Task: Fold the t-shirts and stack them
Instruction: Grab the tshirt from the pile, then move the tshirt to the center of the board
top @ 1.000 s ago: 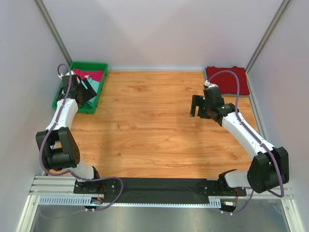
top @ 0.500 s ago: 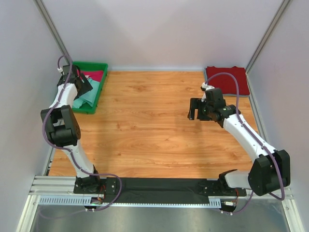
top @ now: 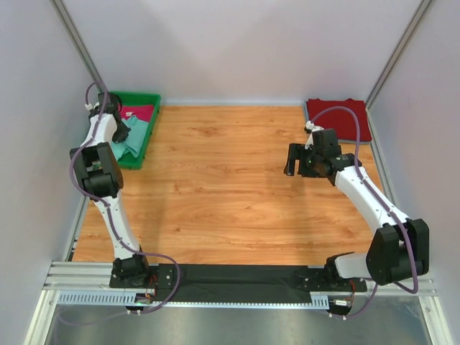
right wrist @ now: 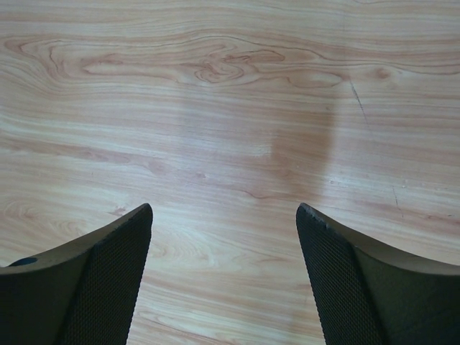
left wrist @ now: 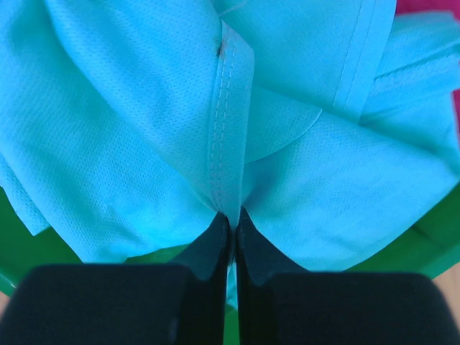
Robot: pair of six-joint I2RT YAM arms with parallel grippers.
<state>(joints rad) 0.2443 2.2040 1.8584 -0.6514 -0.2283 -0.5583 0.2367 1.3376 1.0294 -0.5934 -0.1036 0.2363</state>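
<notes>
A crumpled mint-teal t-shirt lies in the green tray, beside a magenta-pink t-shirt. My left gripper reaches down into the tray and is shut on a hemmed fold of the teal shirt; the overhead view shows this gripper near the tray's middle. A dark red t-shirt lies folded flat at the back right corner. My right gripper hovers open over bare wood right of centre, with nothing between its fingers.
The wooden table is closed in by grey walls on three sides, with slanted metal posts at the back corners. The tray stands against the left wall. Both arm bases sit on the black rail at the near edge.
My left gripper has moved further back and left in the tray and closed on the teal shirt. My right gripper has shifted slightly and stays open.
</notes>
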